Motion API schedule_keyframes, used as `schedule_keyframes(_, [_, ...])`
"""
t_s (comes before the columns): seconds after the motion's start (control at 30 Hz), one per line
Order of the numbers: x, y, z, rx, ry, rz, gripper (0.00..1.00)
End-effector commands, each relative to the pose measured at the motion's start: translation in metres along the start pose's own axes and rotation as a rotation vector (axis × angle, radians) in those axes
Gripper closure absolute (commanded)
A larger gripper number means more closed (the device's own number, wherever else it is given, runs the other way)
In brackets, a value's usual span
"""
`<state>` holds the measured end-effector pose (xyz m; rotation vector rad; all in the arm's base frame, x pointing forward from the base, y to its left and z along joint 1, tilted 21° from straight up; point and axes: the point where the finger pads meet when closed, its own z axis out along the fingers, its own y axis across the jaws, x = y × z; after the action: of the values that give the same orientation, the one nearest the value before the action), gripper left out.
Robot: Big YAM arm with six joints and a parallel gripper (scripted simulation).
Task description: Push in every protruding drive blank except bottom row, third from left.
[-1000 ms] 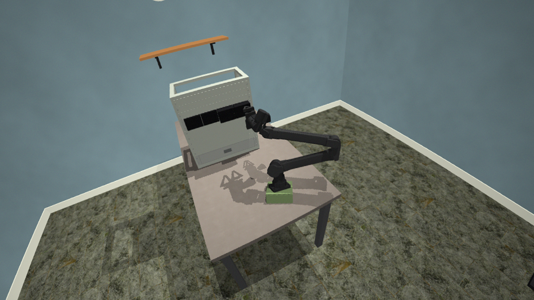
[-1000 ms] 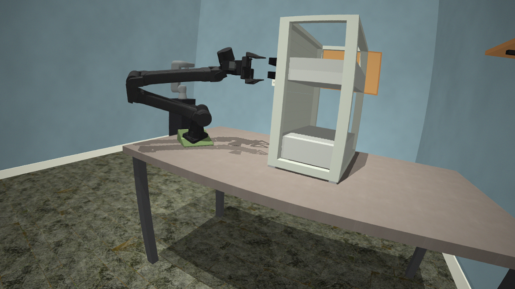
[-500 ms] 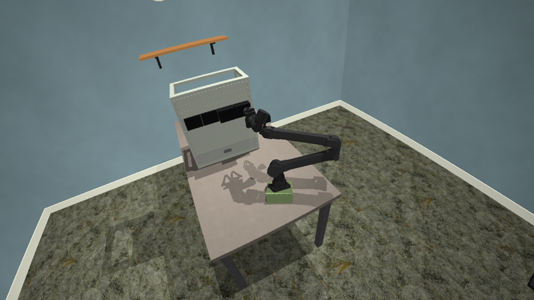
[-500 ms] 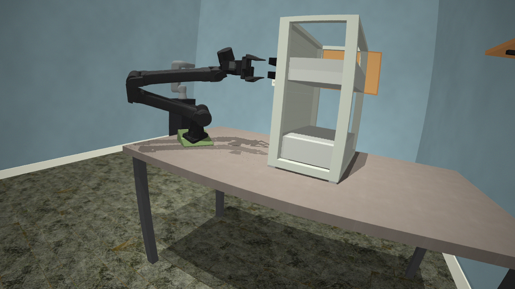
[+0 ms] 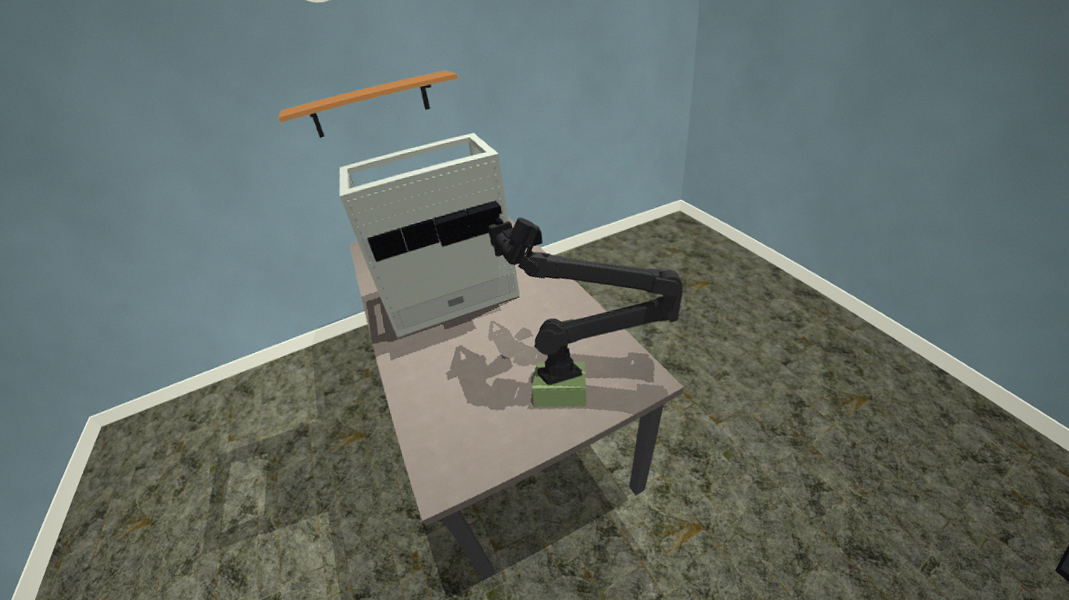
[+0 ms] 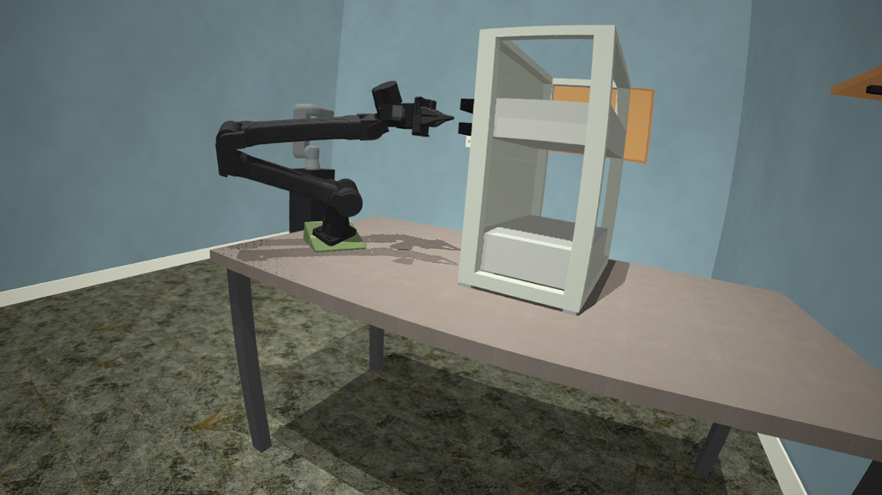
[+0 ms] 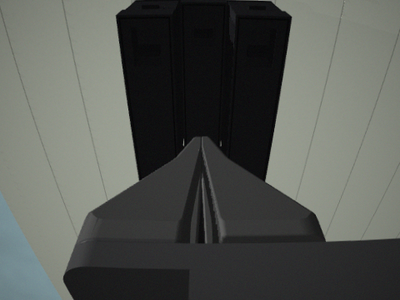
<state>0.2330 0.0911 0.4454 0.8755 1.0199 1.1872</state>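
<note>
The pale grey rack [image 5: 428,234] stands upright at the far end of the table. A band of black drive blanks [image 5: 433,231] crosses its front; the rows are too small to tell apart in the top view. From the side, two blanks [image 6: 466,115] stick out of the front, one above the other. In the wrist view the blanks [image 7: 202,83] fill the middle, with the two outer columns standing proud. My gripper [image 6: 445,118] [image 5: 499,232] is shut and empty, its tip a short gap in front of the blanks near the rack's right end. The shut fingers point at the centre column.
The arm's green base [image 5: 558,383] sits mid-table on the right. A closed drawer [image 5: 455,304] is at the rack's bottom. An orange panel [image 6: 629,124] shows behind the rack. A wall shelf [image 5: 367,95] hangs above.
</note>
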Motion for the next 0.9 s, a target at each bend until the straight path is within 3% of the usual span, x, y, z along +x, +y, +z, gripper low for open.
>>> schedule_keyframes(0.0, [-0.011,0.026,0.008,-0.021,-0.02,0.037,1.0])
schedule_keyframes(0.87, [0.0,0.022,0.004,-0.022,-0.006,0.028,1.0])
